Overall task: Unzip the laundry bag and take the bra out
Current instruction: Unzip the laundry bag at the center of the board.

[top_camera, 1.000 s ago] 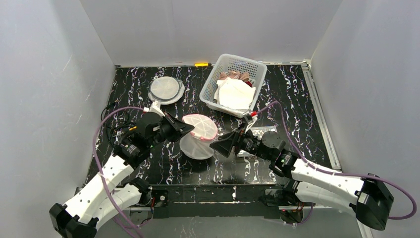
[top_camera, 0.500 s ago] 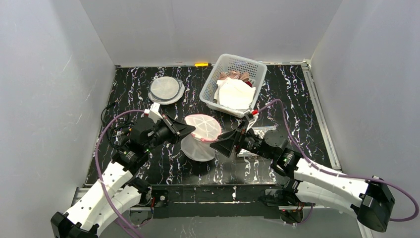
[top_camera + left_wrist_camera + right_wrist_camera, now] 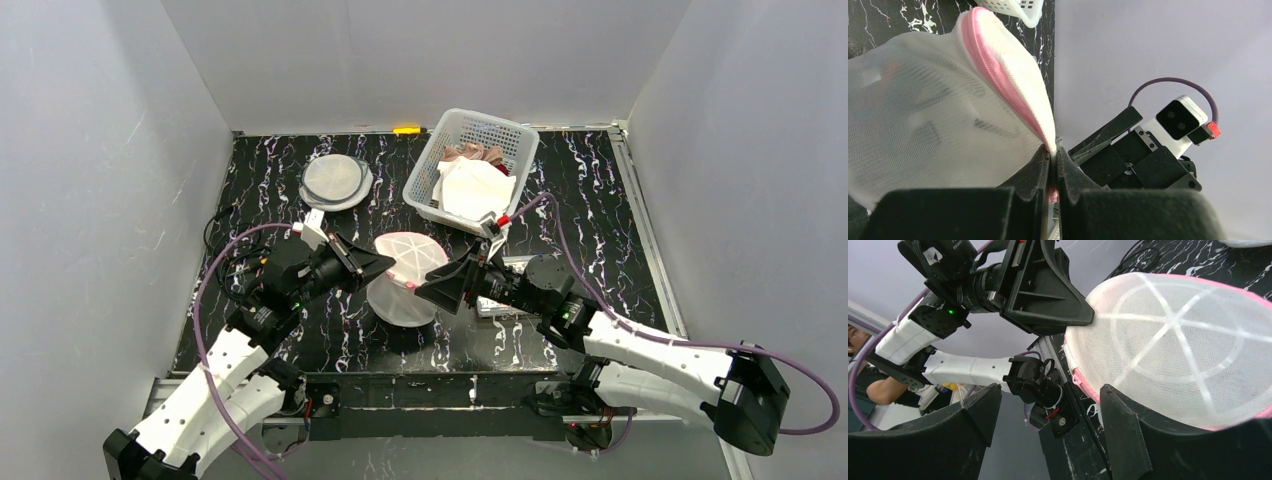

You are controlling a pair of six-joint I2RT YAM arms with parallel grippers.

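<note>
Black table (image 3: pixel 600 200) is lying under both arms. The left gripper (image 3: pixel 1053 150) is pinching the bag (image 3: pixel 405 280) by its pink edge, jaws tight together. The bag is hanging above mid-table between the grippers. The right gripper (image 3: pixel 432 288) is hanging wide open beside it.

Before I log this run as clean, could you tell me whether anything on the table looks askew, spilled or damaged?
Only the laundry bag stands out: it hangs tipped in the air above mid-table, its pink zip edge pinched in the left jaws. That looks deliberate. Nothing appears spilled or torn; the basket sits level.
</note>
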